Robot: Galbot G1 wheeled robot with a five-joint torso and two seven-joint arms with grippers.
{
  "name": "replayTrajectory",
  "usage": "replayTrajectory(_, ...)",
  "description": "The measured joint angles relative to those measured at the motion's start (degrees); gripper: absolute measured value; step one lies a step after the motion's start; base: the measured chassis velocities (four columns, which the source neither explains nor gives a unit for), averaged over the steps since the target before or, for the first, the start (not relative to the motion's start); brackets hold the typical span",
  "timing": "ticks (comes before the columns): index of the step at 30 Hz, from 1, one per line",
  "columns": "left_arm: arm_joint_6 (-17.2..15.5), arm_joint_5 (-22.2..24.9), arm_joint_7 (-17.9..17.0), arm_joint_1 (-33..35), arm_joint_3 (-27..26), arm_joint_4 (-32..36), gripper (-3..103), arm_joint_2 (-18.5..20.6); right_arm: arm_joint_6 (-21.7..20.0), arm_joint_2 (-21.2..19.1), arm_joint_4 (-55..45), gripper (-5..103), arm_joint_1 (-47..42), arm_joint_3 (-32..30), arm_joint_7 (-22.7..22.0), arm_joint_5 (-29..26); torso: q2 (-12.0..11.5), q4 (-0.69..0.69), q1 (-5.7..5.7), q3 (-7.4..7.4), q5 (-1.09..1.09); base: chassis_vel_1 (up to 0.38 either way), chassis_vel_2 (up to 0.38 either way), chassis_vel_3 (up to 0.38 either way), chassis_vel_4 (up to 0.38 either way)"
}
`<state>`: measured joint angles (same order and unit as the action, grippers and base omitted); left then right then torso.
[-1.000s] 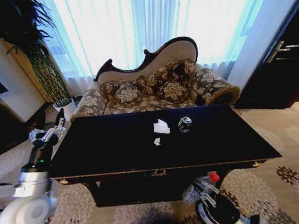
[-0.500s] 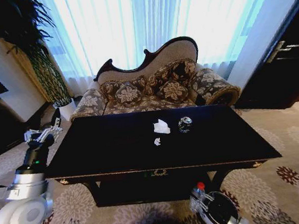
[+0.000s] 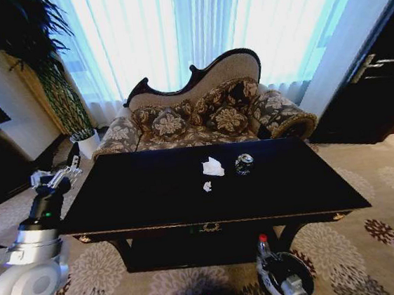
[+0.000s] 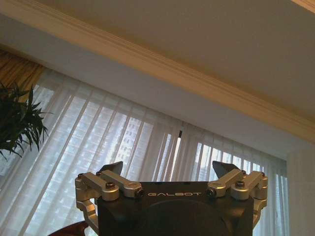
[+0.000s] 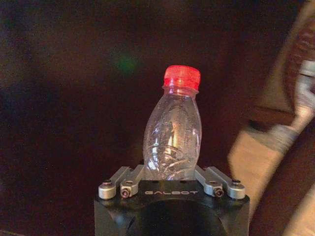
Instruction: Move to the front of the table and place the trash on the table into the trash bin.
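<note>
Right gripper (image 5: 170,174) clamped on bottle (image 5: 172,137) body, cap up, below table (image 3: 156,226) front edge. Left gripper (image 4: 170,172) spread wide, empty.

Bright daylight pours through sheer white curtains (image 3: 191,28) across the far wall. A floral-patterned sofa (image 3: 201,115) with a curved dark wooden frame stands before them, a tall potted plant (image 3: 28,45) on the far left. Patterned carpet (image 3: 392,197) covers the floor.
</note>
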<state>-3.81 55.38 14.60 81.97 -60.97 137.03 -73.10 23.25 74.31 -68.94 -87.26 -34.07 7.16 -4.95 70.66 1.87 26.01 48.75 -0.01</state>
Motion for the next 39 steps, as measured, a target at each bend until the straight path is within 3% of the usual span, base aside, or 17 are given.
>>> replayTrajectory(3,0.0,-0.16,0.01,0.01,0.37,0.1,100,-0.05,-0.36,-0.85,4.31,24,2.27,0.01,-7.86,-0.54,0.0,-0.01,0.0,0.0,0.0,0.0,0.0,0.0,0.0)
replayTrajectory(7,0.0,-0.36,0.02,0.02,0.68,0.22,100,-0.04,-2.89,-1.44,6.07,24,3.46,0.01,-12.92,-2.53,0.0,0.0,0.0,0.0,0.0,0.0,0.0,0.0,0.0)
replayTrajectory(24,0.18,-0.65,0.22,0.26,0.78,0.34,100,0.12,-2.59,-2.99,12.6,24,8.68,-1.77,-16.61,-13.31,0.0,-0.02,0.0,0.0,0.0,0.0,0.0,0.0,0.0)
replayTrajectory(36,0.19,-0.92,0.24,0.17,1.1,0.32,100,0.14,-4.29,-3.5,14.97,24,9.63,-3.73,-22.15,-4.66,0.0,-0.01,0.0,0.0,0.0,0.0,0.0,0.0,0.0)
replayTrajectory(39,0.22,-0.92,0.24,0.23,0.94,0.32,100,0.15,-4.72,-3.65,15.06,24,9.59,-3.81,-22.57,-4.84,0.0,-0.01,0.0,0.0,0.0,0.0,0.0,0.0,0.0)
